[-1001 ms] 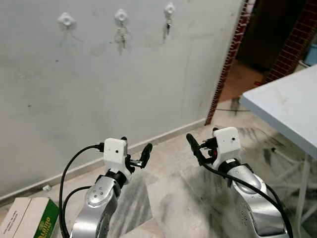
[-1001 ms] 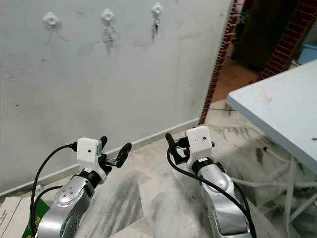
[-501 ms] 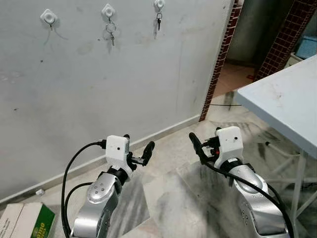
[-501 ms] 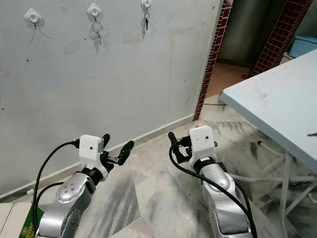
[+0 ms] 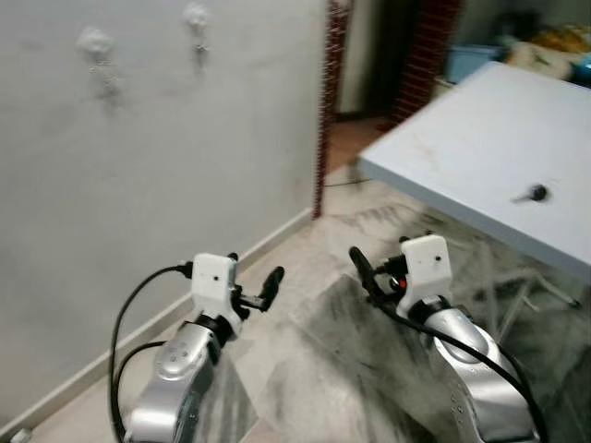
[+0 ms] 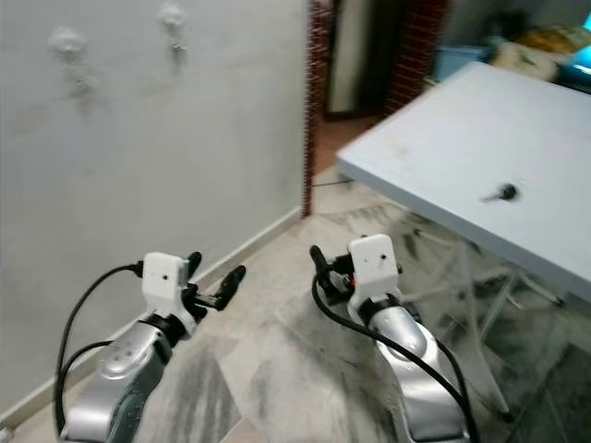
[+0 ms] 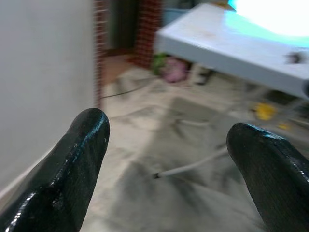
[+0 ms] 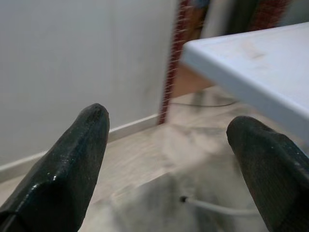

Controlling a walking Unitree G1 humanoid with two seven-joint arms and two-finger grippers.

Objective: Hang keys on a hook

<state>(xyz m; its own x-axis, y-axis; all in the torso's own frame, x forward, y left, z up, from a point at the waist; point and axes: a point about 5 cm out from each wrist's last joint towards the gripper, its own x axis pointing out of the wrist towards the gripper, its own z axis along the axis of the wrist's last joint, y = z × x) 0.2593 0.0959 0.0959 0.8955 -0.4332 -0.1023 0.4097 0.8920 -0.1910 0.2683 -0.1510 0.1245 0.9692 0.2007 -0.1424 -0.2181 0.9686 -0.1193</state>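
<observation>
A small dark key lies on the pale blue table point(image 5: 462, 138) to my right, blurred. Two white hooks point(image 5: 95, 41) point(image 5: 196, 14) sit high on the grey wall at the left, each with something small hanging from it. My left gripper point(image 5: 255, 278) and right gripper point(image 5: 378, 266) are held side by side low in front of me, over the marble floor, well short of the table. Both are open with nothing between their fingers point(image 7: 72, 169) point(image 8: 72, 164).
A brick pillar point(image 5: 330, 92) edges a dark doorway beyond the wall's end. A blue bin point(image 5: 471, 60) stands behind the table. White table legs point(image 5: 540, 286) and a cable point(image 7: 190, 166) cross the floor under it. A pink bundle point(image 7: 174, 70) lies by the wall.
The whole view has swung to the right: the hooks slid toward the left edge and the table with the key came into view. Both arms keep the same pose.
</observation>
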